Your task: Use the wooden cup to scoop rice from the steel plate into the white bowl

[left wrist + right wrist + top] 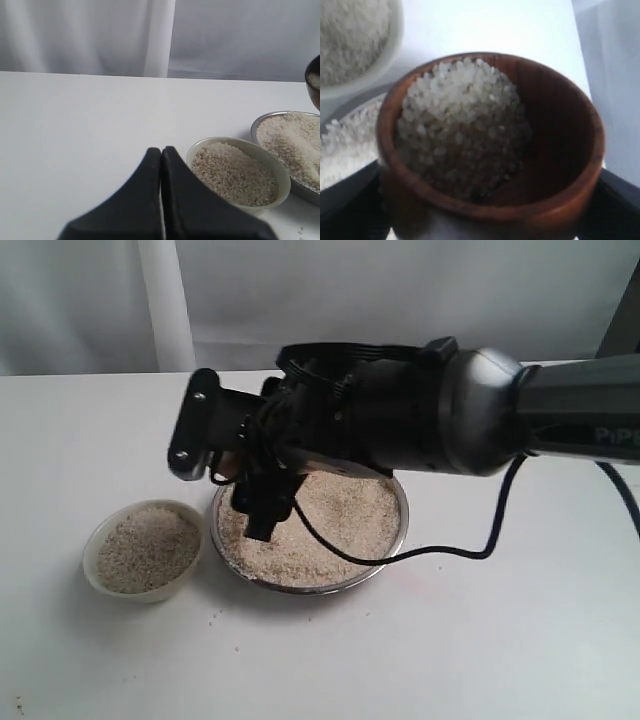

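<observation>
The wooden cup (pixel 490 140) is partly filled with rice (pixel 460 115) and tilted. My right gripper (pixel 250 480) holds it, a black finger (pixel 345 205) on each side. In the exterior view the gripper hangs over the left part of the steel plate (pixel 401 530), which holds a wide bed of rice (pixel 340 520). The white bowl (pixel 94 548) stands just left of the plate and is nearly full of rice (pixel 150 548). My left gripper (pixel 161 150) is shut with nothing in it, near the bowl (pixel 281 175); it does not show in the exterior view.
A black cable (pixel 450 552) hangs from the right arm and lies across the plate's right rim onto the white table (pixel 500 640). A few stray grains (pixel 215 618) lie in front of the bowl. A white curtain (pixel 100 300) closes off the back.
</observation>
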Controlling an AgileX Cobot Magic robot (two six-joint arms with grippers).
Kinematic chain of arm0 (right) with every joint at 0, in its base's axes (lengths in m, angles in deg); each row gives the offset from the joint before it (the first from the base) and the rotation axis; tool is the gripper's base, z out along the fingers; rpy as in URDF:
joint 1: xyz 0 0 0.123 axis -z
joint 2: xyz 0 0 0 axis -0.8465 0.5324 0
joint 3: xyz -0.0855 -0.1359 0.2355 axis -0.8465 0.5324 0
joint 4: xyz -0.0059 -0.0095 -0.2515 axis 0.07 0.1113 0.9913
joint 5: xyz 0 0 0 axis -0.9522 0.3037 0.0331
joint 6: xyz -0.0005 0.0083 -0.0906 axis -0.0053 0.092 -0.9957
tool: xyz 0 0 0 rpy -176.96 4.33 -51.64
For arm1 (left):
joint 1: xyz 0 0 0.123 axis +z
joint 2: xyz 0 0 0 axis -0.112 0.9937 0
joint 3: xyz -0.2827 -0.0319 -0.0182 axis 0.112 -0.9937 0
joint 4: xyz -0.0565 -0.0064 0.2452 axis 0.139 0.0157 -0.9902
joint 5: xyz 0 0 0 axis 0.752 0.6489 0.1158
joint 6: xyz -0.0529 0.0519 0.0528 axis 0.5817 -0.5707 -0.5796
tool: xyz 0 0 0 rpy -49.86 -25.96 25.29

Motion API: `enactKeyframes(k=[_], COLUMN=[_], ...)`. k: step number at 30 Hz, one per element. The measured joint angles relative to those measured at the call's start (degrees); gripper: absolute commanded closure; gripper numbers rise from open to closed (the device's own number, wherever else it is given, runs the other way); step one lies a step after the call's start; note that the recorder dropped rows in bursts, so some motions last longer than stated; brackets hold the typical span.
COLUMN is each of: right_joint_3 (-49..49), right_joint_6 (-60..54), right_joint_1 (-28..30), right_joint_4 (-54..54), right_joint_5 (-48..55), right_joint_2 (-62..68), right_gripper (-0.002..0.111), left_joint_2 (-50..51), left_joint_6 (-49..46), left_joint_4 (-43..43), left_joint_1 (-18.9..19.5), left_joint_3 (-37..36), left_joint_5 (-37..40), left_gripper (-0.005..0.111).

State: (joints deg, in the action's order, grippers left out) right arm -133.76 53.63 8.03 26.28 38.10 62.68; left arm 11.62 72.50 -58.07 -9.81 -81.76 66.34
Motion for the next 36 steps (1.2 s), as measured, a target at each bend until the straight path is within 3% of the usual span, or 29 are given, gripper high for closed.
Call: enactKeyframes(k=[5, 10, 23, 36], right_joint_3=[-12.3, -22.2, -22.6, -22.6], right_joint_6=[-4.3, -7.0, -9.5, -12.4], right_joint_1=[-6.5, -9.3, -15.2, -15.5], right_joint_4=[3.6, 12.7, 31.3, 38.1], right_joint_5=[6.8, 17.7, 22.2, 26.0], right_joint_2=[6.4, 16.0, 22.5, 24.6], right_gripper=[0.108, 0.108, 0.108, 0.108], left_joint_2=[0.0, 0.0, 0.0, 0.0], left_joint_6=[0.0, 0.0, 0.0, 0.0], left_joint_4=[0.0, 0.0, 0.0, 0.0], left_joint_1=[0.0, 0.0, 0.0, 0.0], left_joint_3=[0.0, 0.0, 0.0, 0.0], left_joint_5=[0.0, 0.0, 0.0, 0.0], left_gripper=[0.107, 0.107, 0.107, 0.107])
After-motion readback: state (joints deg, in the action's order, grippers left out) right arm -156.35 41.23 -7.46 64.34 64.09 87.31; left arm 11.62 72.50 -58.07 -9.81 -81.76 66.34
